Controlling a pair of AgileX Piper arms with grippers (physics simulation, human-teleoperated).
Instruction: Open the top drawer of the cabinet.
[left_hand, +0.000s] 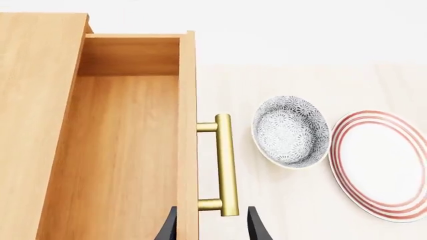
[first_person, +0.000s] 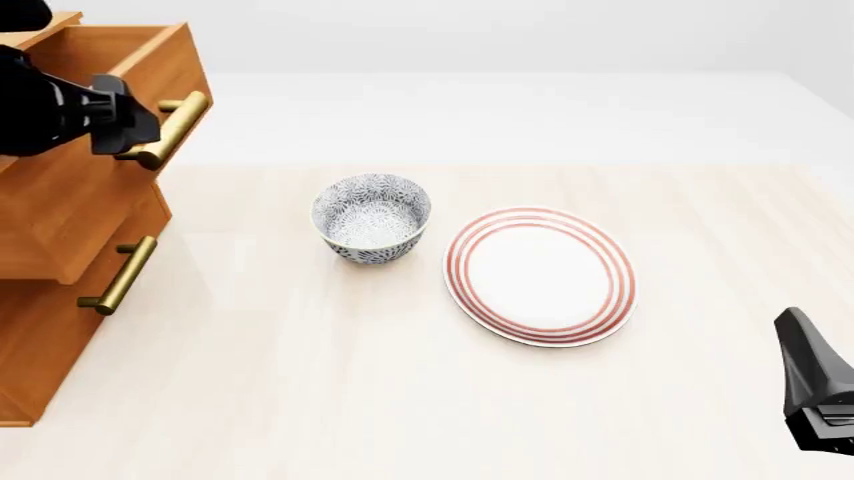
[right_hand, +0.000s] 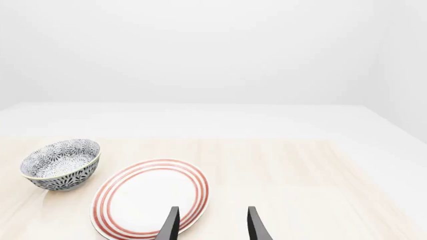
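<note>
straddling the top handle (left_hand: 224, 165) with the left gripper (left_hand: 212, 227): in the left wrist view the two dark fingers (left_hand: 259, 227) are standing apart on either side of the drawer front and the near end of the bar. there is a gap between each finger and the brass, so i am reading them as open, not clamped. the front view is putting the gripper (first_person: 127, 125) right at the handle (first_person: 171, 128) but is not showing the finger gap.

the top drawer (left_hand: 127, 150) is sitting partly out of the cabinet (first_person: 60, 280) at the left edge of the surface (first_person: 400, 380); its plain wood inside is showing in the wrist view. the handle's long axis is running parallel to the drawer front, across the finger gap. the left arm is by far the nearer; the right gripper (right_hand: 212, 225) is hanging low at the right, well apart from the cabinet, fingers open to the right of the plate (right_hand: 150, 197).

judgement: the drawer is looking only partly open; any further pull would be going straight out along the drawer's travel, away from the cabinet.

the front view alone is showing the middle handle (first_person: 118, 275). the bowl (first_person: 372, 217) is sitting just beside the plate, both clear of the drawer's path.
</note>
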